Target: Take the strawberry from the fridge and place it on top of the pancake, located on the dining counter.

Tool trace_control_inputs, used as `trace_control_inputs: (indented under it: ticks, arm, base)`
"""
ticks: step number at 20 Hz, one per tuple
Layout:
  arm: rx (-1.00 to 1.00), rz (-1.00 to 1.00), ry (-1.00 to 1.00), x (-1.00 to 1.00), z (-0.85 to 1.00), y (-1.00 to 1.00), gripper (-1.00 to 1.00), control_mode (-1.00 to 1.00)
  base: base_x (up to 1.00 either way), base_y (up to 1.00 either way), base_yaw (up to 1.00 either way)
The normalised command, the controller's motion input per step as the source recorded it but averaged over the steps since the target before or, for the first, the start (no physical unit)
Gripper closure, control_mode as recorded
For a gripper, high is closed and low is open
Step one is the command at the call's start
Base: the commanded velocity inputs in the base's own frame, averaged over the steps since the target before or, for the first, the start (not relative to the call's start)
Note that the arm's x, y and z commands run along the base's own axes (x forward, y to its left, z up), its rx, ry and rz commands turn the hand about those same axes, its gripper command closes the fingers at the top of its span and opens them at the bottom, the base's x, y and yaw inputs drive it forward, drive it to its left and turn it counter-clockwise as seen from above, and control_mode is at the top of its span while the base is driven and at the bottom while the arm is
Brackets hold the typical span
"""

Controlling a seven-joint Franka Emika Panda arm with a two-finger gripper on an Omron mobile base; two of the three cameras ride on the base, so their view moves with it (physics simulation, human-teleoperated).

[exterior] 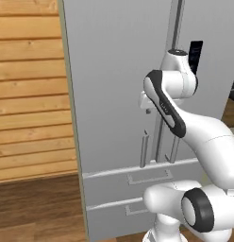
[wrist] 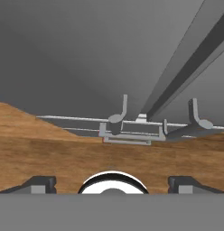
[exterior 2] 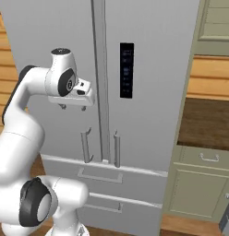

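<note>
The tall light-grey fridge [exterior: 114, 71] [exterior 2: 148, 46] [wrist: 86, 54] stands with both upper doors shut. Its two vertical bar handles [exterior 2: 85, 146] [exterior 2: 117, 150] flank the centre seam. My gripper [exterior 2: 73, 108] [exterior: 148, 111] [wrist: 113, 185] hangs in front of the left door, above the left handle [wrist: 118, 115], pointing down. Its fingertips [wrist: 39, 184] stand wide apart with nothing between them, so it is open. The strawberry, the pancake and the dining counter are out of view.
A wooden plank wall [exterior: 29, 94] and wooden floor [exterior: 38, 208] lie left of the fridge. To its right are grey-green cabinets with a drawer [exterior 2: 204, 184]. A black panel [exterior 2: 126, 70] sits on the right door, and two lower drawers [exterior 2: 102, 175] are below.
</note>
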Motion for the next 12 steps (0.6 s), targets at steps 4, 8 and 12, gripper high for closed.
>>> trace_control_inputs:
  ticks: [4, 8, 12]
  arm:
    - [0.0, 0.0, 0.0, 0.0, 0.0, 0.0, -1.0, 1.0]
    - [0.0, 0.0, 0.0, 0.0, 0.0, 0.0, -1.0, 1.0]
    - [0.0, 0.0, 0.0, 0.0, 0.0, 0.0, -1.0, 1.0]
  base:
    - [-0.54, -0.3, -0.03]
    - [-0.63, -0.3, -0.05]
    - [-0.38, -0.31, -0.19]
